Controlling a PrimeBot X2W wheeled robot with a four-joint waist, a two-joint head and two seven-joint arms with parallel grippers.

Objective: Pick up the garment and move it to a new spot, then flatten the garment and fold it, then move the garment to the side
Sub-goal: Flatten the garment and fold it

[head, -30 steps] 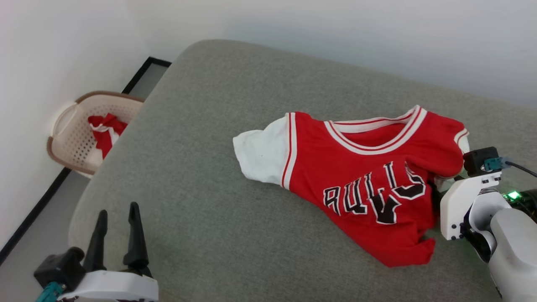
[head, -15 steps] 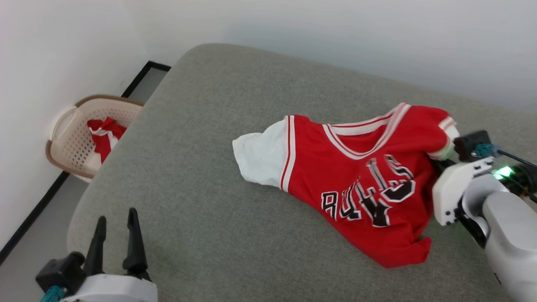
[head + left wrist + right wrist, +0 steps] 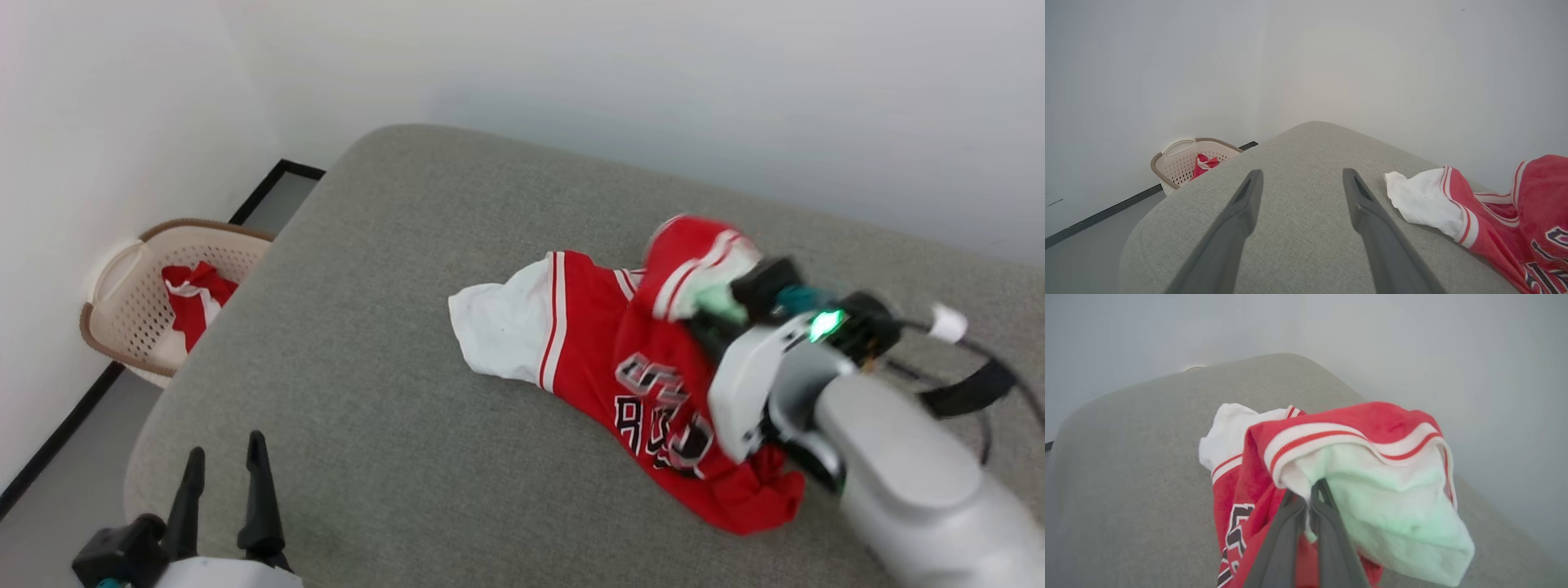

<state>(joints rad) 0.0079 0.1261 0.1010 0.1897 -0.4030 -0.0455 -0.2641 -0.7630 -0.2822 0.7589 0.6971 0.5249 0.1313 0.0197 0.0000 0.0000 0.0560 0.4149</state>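
Grey upholstered cushion (image 3: 392, 245) bears one large red jersey garment (image 3: 588, 343) with white sleeves: soft, light, limp, we judge, best taken at hemmed edges. Our right gripper (image 3: 1308, 490) is clamped on its sleeve; our left gripper (image 3: 1302, 173) stands open, empty.

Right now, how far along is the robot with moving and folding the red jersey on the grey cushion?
Done: the right pincer is shut on the garment at its white sleeve. In hand: that end hangs raised above the grey cushion, the rest lying crumpled on it, so the pickup is partial. Left: carrying it to a new spot, flattening, folding, setting aside. The left pincer is open, holding nothing.
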